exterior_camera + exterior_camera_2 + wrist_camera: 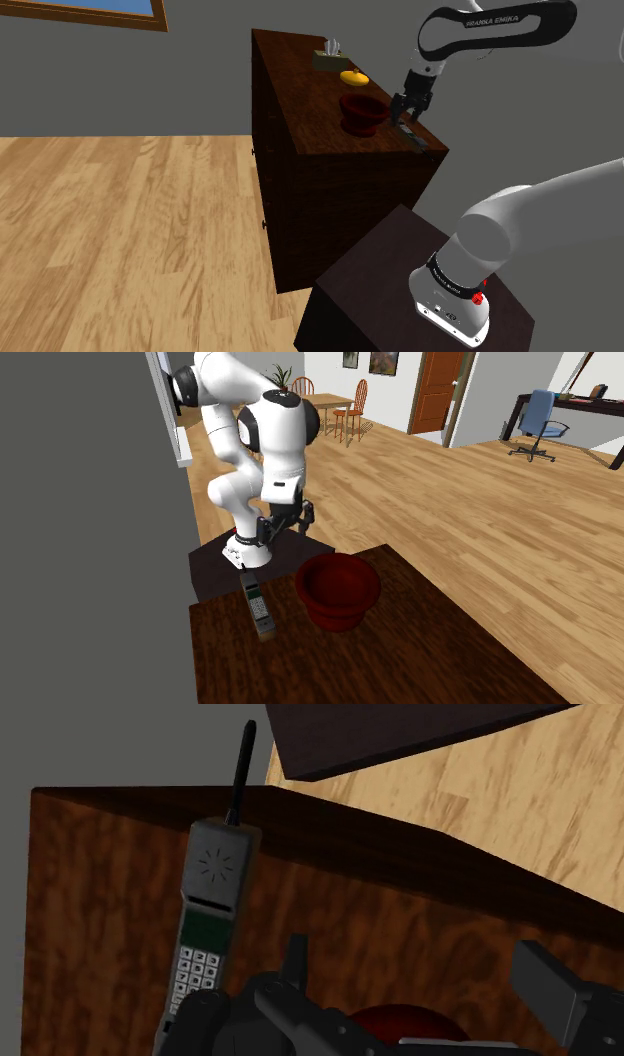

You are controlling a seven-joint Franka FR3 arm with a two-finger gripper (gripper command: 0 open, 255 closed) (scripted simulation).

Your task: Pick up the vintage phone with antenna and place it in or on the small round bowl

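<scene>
- well, your tool point(406, 110) hangs released above the dark wooden surface point(400, 652). its two fingers point(545, 979) stand apart and clasp nothing.
- take the red bowl point(337, 590) as your landmark: it stands upright on the surface, and in the wrist view its rim shows under the tool.
- the vintage phone point(258, 607) lies flat just beside the bowl, on the second exterior view's left of it. it sits keypad up and does not touch the bowl.
- the phone's antenna point(240, 774) points away from the bowl and reaches past the surface's edge on the side of the stand point(215, 567).
- the tool touches neither phone nor bowl.
- in the shoulder view, a yellow thing point(354, 77) and a tissue box point(328, 58) sit beyond the bowl.
</scene>
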